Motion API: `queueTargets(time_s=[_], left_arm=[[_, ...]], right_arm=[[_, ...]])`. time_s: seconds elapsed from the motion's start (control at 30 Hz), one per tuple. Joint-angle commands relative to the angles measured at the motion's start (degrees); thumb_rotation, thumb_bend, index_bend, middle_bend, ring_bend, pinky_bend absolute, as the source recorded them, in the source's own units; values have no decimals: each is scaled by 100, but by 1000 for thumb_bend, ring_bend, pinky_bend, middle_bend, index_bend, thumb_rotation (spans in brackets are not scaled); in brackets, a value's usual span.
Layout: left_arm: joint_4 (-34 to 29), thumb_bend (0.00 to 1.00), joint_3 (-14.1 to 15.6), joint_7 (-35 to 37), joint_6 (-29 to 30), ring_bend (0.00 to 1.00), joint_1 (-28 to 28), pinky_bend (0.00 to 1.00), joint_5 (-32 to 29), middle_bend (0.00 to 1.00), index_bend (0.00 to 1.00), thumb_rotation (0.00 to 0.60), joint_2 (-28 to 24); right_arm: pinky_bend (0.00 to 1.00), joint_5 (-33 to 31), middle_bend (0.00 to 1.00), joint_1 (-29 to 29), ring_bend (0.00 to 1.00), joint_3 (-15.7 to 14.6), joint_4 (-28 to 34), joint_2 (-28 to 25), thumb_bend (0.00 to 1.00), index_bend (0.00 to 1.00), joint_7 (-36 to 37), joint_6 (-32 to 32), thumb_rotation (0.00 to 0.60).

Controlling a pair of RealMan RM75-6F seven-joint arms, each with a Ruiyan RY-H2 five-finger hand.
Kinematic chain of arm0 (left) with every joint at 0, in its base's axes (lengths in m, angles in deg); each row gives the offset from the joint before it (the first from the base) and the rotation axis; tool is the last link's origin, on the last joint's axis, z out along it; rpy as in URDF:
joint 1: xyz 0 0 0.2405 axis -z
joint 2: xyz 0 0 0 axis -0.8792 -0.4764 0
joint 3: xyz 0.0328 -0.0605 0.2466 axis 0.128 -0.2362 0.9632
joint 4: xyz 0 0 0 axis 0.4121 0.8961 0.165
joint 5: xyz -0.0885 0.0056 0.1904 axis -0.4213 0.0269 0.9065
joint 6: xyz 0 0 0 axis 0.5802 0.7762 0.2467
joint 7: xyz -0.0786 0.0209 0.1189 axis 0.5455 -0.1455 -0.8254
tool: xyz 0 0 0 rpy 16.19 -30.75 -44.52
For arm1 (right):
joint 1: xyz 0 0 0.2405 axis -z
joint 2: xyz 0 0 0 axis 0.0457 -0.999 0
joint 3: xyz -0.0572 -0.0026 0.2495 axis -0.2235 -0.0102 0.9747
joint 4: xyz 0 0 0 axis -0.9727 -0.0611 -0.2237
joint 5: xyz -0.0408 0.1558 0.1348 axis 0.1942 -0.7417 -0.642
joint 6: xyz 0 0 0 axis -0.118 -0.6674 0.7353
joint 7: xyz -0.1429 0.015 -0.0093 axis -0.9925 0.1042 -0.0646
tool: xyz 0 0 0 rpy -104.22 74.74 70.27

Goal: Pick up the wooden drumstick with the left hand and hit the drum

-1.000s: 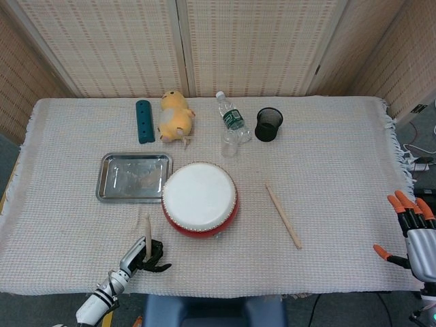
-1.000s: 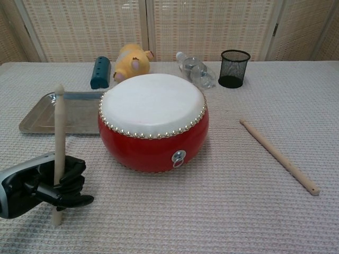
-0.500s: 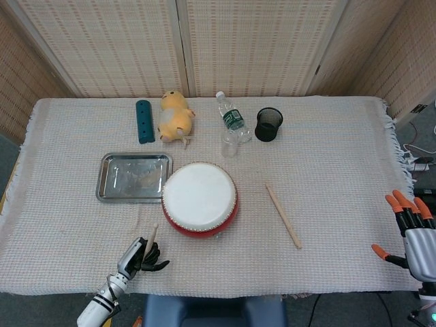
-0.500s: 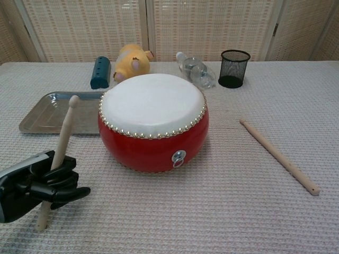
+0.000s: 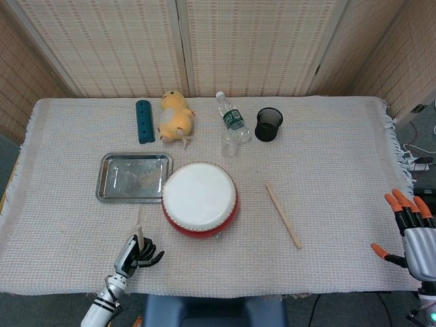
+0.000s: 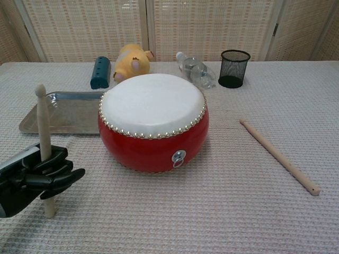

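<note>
Fingers (image 6: pixel 53 177) of the left hand (image 6: pixel 32 177) wrap the upright wooden drumstick (image 6: pixel 43 143) at lower left, beside the red drum (image 6: pixel 152 119). Swing its tip rightward onto the white skin, keeping the grip firm.

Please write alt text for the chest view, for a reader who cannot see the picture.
A black robot left hand grips a wooden drumstick nearly upright, left of a red drum with a white skin. A second drumstick lies on the cloth to the drum's right; a metal tray sits behind the hand.
</note>
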State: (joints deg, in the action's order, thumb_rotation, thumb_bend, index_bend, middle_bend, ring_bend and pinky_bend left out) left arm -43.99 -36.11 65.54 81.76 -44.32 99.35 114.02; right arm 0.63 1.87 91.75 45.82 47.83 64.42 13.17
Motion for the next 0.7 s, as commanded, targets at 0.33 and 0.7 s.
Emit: queueTargets(time_s=[0.33,0.7], left_arm=[[487,342,290,54,290,1000,-137,989,448,1000,1000,600,160],[895,435,425,54,385,1000,-158,1000,622,1000,1000,600,297]], right_arm=[[0,9,0,8,0,-10,38,-11,62,0,-33,8,600],[0,27,0,22,0,-15,85,-22,62,0,-84,36,600]])
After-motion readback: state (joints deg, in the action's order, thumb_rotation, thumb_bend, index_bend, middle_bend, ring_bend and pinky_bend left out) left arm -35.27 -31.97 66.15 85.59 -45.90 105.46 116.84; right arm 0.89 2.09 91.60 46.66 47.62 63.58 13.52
